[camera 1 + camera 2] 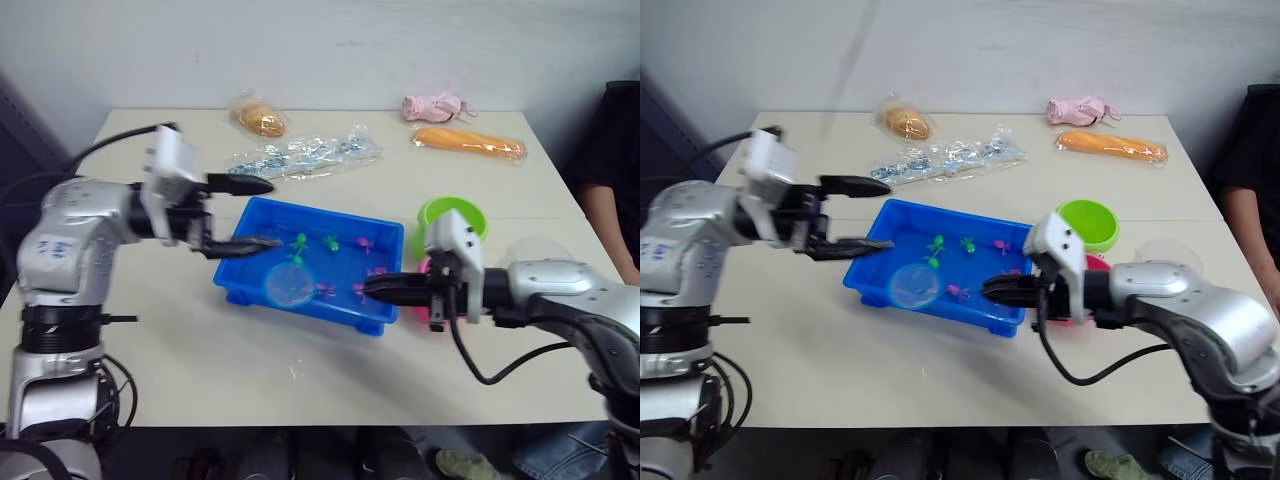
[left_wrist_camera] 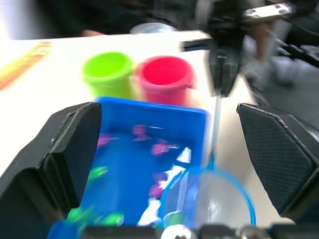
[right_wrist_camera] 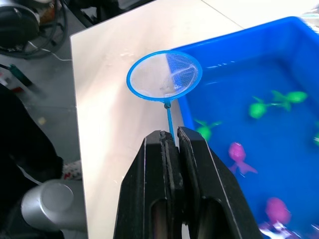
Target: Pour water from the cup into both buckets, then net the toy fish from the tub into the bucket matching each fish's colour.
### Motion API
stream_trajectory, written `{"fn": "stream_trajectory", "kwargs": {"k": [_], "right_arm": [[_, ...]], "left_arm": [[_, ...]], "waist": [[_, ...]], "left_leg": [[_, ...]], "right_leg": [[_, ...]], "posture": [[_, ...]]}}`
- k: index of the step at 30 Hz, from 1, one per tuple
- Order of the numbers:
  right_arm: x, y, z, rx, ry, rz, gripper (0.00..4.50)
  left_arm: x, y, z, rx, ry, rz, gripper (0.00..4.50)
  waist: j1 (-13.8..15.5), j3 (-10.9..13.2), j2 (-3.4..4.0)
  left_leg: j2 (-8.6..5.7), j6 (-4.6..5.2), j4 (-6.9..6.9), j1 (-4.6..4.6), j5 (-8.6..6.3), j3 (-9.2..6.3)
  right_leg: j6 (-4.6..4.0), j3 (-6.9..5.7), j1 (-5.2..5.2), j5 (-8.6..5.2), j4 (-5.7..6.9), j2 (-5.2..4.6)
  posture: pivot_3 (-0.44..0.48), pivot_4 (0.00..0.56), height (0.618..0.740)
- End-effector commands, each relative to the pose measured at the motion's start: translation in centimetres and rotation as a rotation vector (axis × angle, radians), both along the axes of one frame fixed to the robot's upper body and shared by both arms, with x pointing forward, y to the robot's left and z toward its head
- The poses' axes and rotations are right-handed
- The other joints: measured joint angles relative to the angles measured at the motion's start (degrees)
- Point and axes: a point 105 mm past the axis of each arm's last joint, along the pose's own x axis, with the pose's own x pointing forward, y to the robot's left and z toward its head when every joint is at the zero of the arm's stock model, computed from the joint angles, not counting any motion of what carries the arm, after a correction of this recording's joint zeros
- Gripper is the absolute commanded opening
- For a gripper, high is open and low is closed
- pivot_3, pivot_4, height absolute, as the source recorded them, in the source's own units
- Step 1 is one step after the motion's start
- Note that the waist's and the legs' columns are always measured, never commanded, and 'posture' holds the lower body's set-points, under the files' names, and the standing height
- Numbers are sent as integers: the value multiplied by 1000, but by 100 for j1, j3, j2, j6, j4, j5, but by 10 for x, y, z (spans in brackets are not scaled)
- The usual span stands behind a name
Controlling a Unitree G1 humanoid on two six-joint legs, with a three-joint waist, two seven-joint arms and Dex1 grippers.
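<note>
While the right gripper (image 3: 174, 144) pinches the net (image 3: 164, 75) by its thin, springy handle, the feather-light hoop hangs over the tub (image 1: 262, 216) at its 7 o'clock corner. Nearby, the left gripper (image 1: 252, 214) gapes wide, empty.

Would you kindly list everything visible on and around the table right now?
Tub: one, blue, table centre.
Fish: several, green and pink, in the tub.
Net: one, blue rim, over the tub's near edge, handle in the right tool.
Buckets: two, green and pink, right of the tub.
Cup: one, clear, right of the buckets.
Wrapped items: orange, pink, brown, silvery, far side.
Person: one, dark top, right edge.
Left tool: open, at the tub's left end.
Right tool: shut on the net handle.
</note>
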Motion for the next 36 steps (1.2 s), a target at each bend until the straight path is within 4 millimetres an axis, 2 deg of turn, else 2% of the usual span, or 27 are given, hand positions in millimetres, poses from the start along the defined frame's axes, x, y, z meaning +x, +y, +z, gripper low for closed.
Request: {"fn": "stream_trajectory", "kwargs": {"k": [1, 5, 8, 16, 28, 36], "right_arm": [[14, -22, 21, -85, -232, -86, 0], [23, -33, 26, -179, -377, -93, 0], [32, -41, 22, -347, -500, -15, 0], [47, -52, 10, -542, -642, 92, 0], [51, -45, -8, -619, -653, 165, 0], [56, -48, -14, -691, -631, 171, 0]], "left_arm": [[-4, 27, -20, -27, 17, 87, 4446], [-11, 36, -47, -10, 56, 124, 4446], [-24, 27, -65, 2, 63, 52, 4446], [-34, -1, -70, -8, 81, -57, 4446], [-36, -13, -68, -29, 104, -90, 4446], [-38, -18, -69, -34, 106, -94, 4446]], "waist": [[-13, 0, 0], [-15, 3, -6], [6, 3, -7], [-21, 3, -7], [-122, 3, -7], [-125, 3, -7]], "left_leg": [[-1, 0, 0, 1, 0, 2], [2, -2, -3, 12, -2, 18], [7, -3, -1, 12, -3, 18], [8, -3, 1, 14, -3, 29], [21, -4, 1, 17, -2, 22], [21, -4, 2, 17, -2, 18]], "right_leg": [[0, 1, 0, 0, 0, 0], [1, 14, 1, 0, 4, 2], [1, 15, 0, 0, 6, -1], [4, 16, 5, 2, 6, -5], [4, 16, 5, 2, 8, -3], [4, 17, 5, 2, 9, -6]], "posture": [[0, 150, 740], [0, 150, 740], [0, 150, 740], [0, 150, 740], [0, 150, 740], [0, 150, 740]]}}
